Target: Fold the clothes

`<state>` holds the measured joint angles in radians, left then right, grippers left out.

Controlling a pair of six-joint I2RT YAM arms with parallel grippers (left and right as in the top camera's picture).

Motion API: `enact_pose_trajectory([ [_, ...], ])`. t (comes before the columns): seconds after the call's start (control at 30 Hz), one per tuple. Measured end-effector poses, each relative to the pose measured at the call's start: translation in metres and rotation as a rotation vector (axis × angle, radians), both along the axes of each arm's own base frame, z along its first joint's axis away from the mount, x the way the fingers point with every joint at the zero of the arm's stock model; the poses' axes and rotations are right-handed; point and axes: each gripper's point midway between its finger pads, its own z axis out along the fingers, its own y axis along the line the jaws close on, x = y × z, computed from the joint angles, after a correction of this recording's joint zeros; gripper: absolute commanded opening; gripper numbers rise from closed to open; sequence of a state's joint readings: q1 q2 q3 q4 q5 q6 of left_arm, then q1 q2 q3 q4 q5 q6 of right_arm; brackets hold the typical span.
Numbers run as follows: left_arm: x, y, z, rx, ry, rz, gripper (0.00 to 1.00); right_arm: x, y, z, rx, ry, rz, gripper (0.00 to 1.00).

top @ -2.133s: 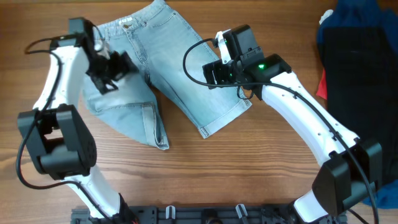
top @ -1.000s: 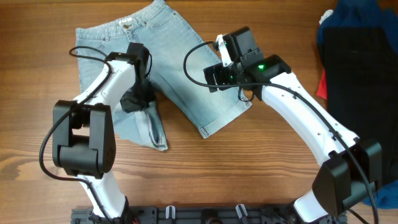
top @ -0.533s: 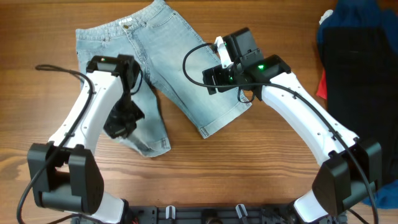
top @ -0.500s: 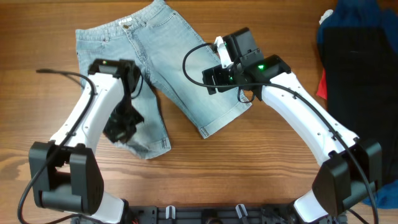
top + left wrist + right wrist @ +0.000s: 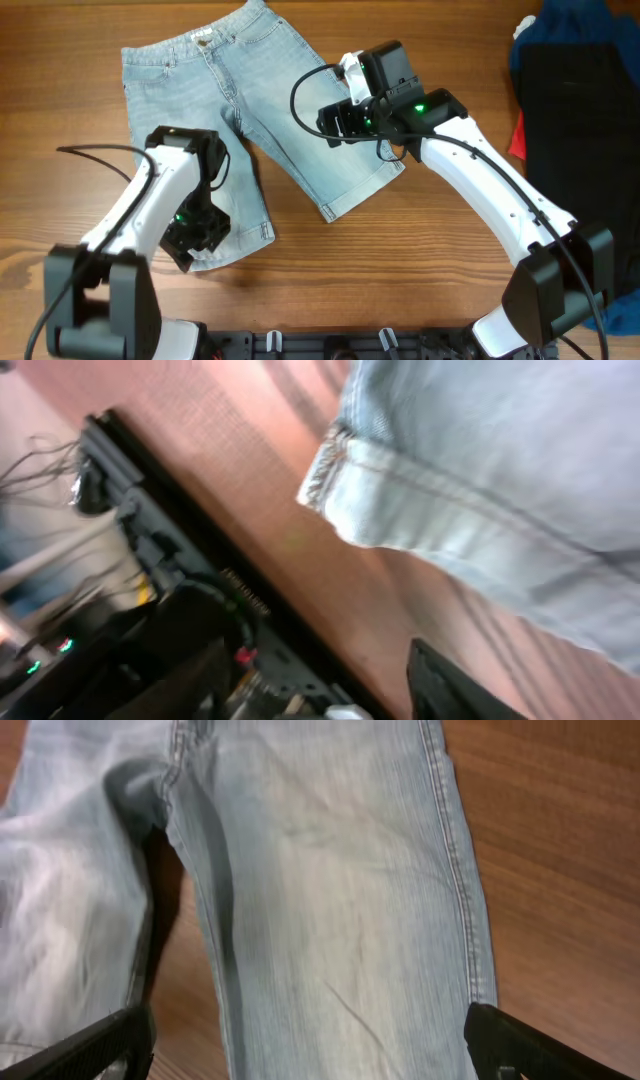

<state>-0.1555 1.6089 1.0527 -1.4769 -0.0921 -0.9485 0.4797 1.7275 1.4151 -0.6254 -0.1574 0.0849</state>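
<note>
Wooden table [image 5: 350,285] bears faded light-blue denim shorts [image 5: 270,60], legs splayed apart.

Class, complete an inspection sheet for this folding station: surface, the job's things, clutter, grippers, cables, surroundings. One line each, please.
Surface: wooden table, bare wood around the garments.
Job's things: denim shorts spread flat, unfolded, legs splayed apart.
Clutter: black garment with navy and red clothes at the right edge.
Grippers: left gripper at the hem of one leg, open or shut unclear; right gripper open above the other leg, holding nothing.
Cables: black cable looping off each arm.
Surroundings: black rail along the near edge.
</note>
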Motion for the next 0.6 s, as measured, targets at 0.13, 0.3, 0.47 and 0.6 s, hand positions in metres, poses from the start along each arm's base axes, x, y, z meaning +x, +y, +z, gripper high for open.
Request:
enact_pose_trajectory([
  [0.13,0.039,-0.006,0.013,-0.043,-0.268,-0.001,0.91,-0.002,-0.001,-0.002,-0.006,0.010,0.000,0.99],
  [0.3,0.089,-0.013,0.059,-0.099,-0.672,-0.003,1.00,-0.007,-0.009,-0.008,-0.045,0.038,-0.015,0.96],
  [0.47,0.112,-0.004,0.109,-0.066,-0.959,-0.002,1.00,0.012,-0.010,-0.028,-0.075,0.017,-0.044,0.86],
  [0.6,0.126,0.002,0.119,-0.024,-1.025,-0.045,1.00,0.037,-0.024,-0.086,-0.125,0.071,-0.095,0.87],
])
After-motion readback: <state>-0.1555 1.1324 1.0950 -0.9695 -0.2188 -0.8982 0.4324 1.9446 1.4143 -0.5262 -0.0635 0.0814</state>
